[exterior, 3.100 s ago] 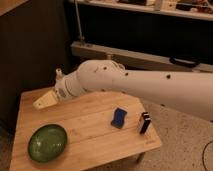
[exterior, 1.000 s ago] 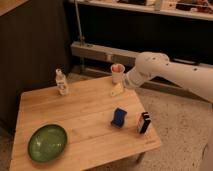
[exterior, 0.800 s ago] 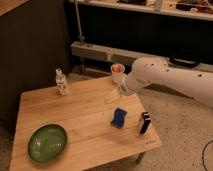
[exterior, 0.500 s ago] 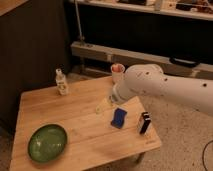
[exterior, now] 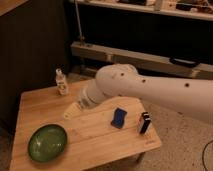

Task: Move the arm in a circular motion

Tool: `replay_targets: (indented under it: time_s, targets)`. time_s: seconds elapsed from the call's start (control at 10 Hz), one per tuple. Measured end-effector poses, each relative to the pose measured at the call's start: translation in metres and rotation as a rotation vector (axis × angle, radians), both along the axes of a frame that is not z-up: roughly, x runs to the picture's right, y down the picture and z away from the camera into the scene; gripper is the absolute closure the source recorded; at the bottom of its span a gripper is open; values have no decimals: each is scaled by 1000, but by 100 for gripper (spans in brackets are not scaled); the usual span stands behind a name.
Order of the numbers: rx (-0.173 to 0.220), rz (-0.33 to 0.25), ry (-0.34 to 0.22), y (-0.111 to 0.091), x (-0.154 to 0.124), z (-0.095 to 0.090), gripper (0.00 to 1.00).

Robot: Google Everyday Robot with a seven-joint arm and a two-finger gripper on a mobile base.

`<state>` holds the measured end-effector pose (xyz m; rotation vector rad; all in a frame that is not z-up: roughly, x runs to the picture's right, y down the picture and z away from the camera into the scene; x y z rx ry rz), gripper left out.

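Note:
My thick white arm [exterior: 150, 90] comes in from the right and reaches across the wooden table [exterior: 95, 145]. Its smooth segments are dotted with small dark holes. It ends in a flat tan wedge-shaped gripper [exterior: 71, 111], which hovers over the middle-left of the table, below and right of a small clear bottle [exterior: 61, 82] and above a green bowl [exterior: 47, 142]. Nothing shows in the gripper.
A blue rectangular object [exterior: 118, 117] lies right of centre on the table. A small dark upright box [exterior: 145, 122] stands near the right edge. A dark wall lies behind, with a metal rail [exterior: 150, 57] along it. Speckled floor [exterior: 185, 150] lies to the right.
The arm has swept from the middle of the table leftward and toward the front, so the tan tip now hangs over the middle-left. The objects on the table have not moved.

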<state>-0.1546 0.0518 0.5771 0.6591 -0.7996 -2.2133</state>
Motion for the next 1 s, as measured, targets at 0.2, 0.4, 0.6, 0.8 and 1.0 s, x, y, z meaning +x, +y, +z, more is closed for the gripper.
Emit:
replay_targets:
  time_s: [0.2, 0.4, 0.6, 0.8, 1.0]
  targets:
    - [2, -10, -51, -18, -41, 7, 20]
    - [-2, -9, -75, -47, -81, 25, 20]
    - [-11, 8, -56, -80, -105, 55, 20]
    - [-40, 42, 2, -114, -108, 102, 20]
    - [-96, 91, 88, -133, -92, 157, 20]
